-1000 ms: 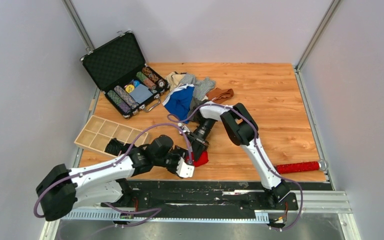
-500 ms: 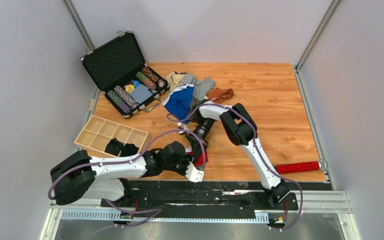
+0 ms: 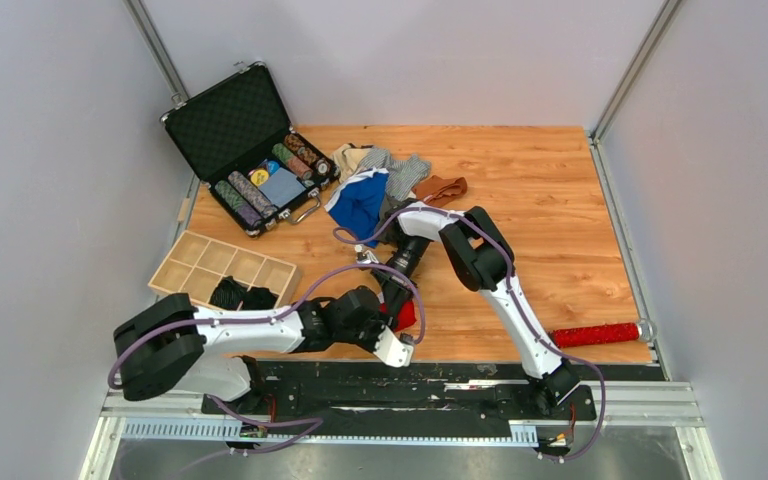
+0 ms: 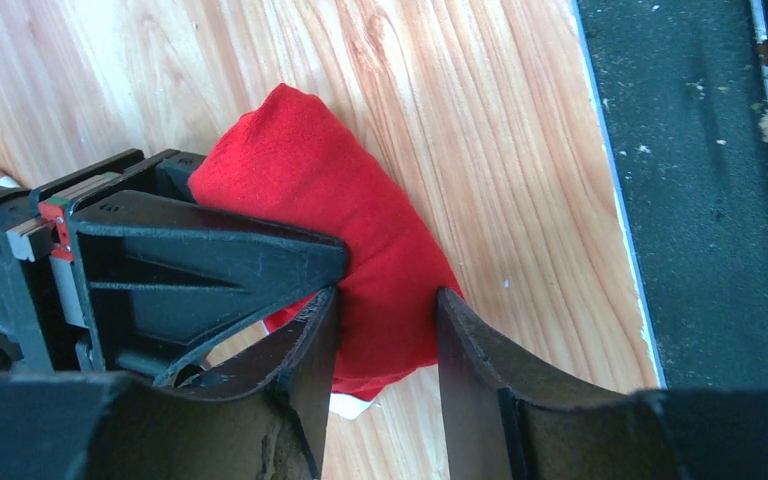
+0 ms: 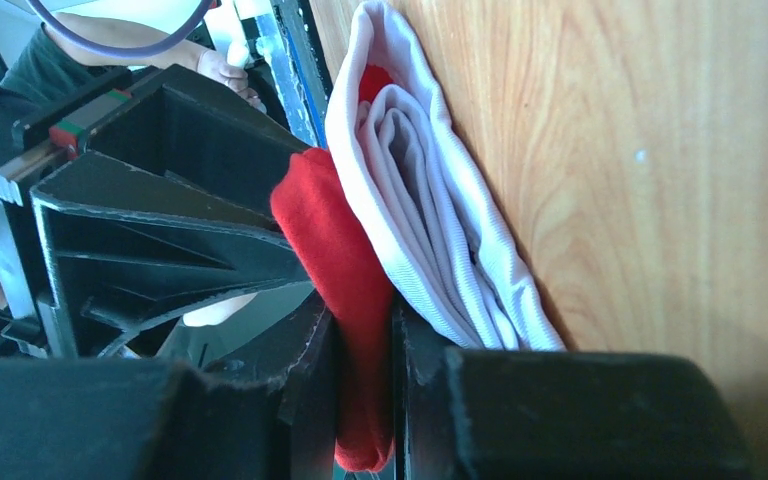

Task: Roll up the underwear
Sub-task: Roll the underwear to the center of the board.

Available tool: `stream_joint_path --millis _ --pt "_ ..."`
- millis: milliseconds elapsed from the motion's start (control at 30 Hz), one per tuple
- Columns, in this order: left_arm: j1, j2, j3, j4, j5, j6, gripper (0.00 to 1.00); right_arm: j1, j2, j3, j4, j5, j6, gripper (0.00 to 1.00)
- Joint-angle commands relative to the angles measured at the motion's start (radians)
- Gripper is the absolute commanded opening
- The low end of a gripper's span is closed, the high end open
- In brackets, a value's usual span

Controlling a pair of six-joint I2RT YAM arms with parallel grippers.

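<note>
High rear view over table (image 3: 560, 200), close wrist views sharing red underwear (image 4: 360, 230)

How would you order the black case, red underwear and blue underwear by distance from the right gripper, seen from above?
1. The red underwear, in the right gripper.
2. The blue underwear, mid-table.
3. The black case, far left corner.

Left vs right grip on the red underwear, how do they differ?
Left gripper: fingers apart, the thick roll of the red underwear filling the gap. Right gripper: fingers nearly together, pinching only a thin red fold, the white waistband outside them. Shared: both hold the same garment, facing each other.
</note>
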Motion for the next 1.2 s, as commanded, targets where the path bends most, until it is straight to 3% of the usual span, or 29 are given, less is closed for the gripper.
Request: stream_joint_path --millis 0,167,267,300,400,500,567,900,1100,1167 --pt "-0.012 0.087 0.072 -0.081 -0.039 0.025 0.45 -0.012 0.227 -0.062 0.189 0.32 0.228 0.0" --pt "-0.024 0.159 0.121 -0.183 0.015 0.085 0.28 -0.012 0.227 -0.062 0.188 0.319 0.229 0.04" --pt "-0.025 0.187 0.146 -0.254 0.046 0.124 0.16 -0.012 0.227 -0.06 0.188 0.322 0.233 0.14" --pt "-0.026 0.189 0.15 -0.275 0.06 0.132 0.12 -0.014 0.227 -0.059 0.186 0.324 0.234 0.2" --pt "-0.026 0.185 0.158 -0.322 0.095 0.18 0.06 -0.025 0.19 -0.062 0.197 0.309 0.221 0.55" --pt "-0.024 0.185 0.166 -0.382 0.138 0.219 0.0 -0.051 0.102 -0.074 0.203 0.263 0.225 0.68" --pt "-0.011 0.182 0.176 -0.401 0.16 0.232 0.0 -0.07 0.023 -0.084 0.201 0.254 0.223 0.98" --pt "0.077 0.203 0.244 -0.461 0.243 0.303 0.0 -0.331 -0.343 0.1 0.089 0.204 0.105 1.0" --pt "0.118 0.279 0.333 -0.567 0.385 0.437 0.0 -0.445 -0.674 -0.108 0.332 0.213 0.094 1.0" --pt "0.136 0.323 0.393 -0.626 0.432 0.479 0.0 -0.468 -0.871 -0.266 0.551 0.208 0.124 1.0"
